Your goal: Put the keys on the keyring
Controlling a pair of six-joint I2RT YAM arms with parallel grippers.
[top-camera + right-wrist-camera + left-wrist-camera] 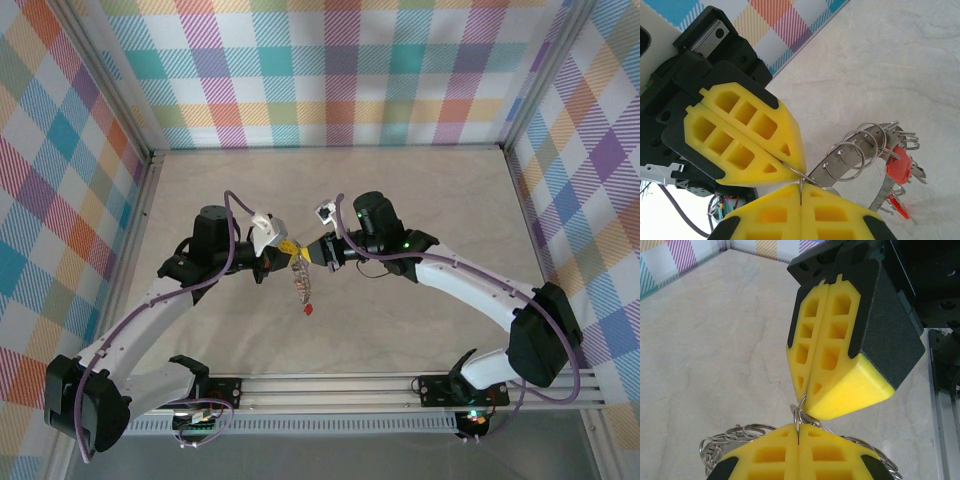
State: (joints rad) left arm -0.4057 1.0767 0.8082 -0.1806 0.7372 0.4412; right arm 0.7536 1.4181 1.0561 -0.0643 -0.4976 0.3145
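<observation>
My left gripper [285, 248] and right gripper [318, 250] meet tip to tip over the table's [400, 180] middle, both closed on one wire loop of the keyring [300, 283], which dangles lengthwise beneath them, red key [309, 310] lowest.

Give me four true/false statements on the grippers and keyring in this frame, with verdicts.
1. The left gripper and the right gripper are both shut. True.
2. The two grippers are wide apart. False: they meet tip to tip.
3. A red key hangs on the keyring. True.
4. The keyring lies untouched. False: both grippers pinch one of its wire loops.
</observation>
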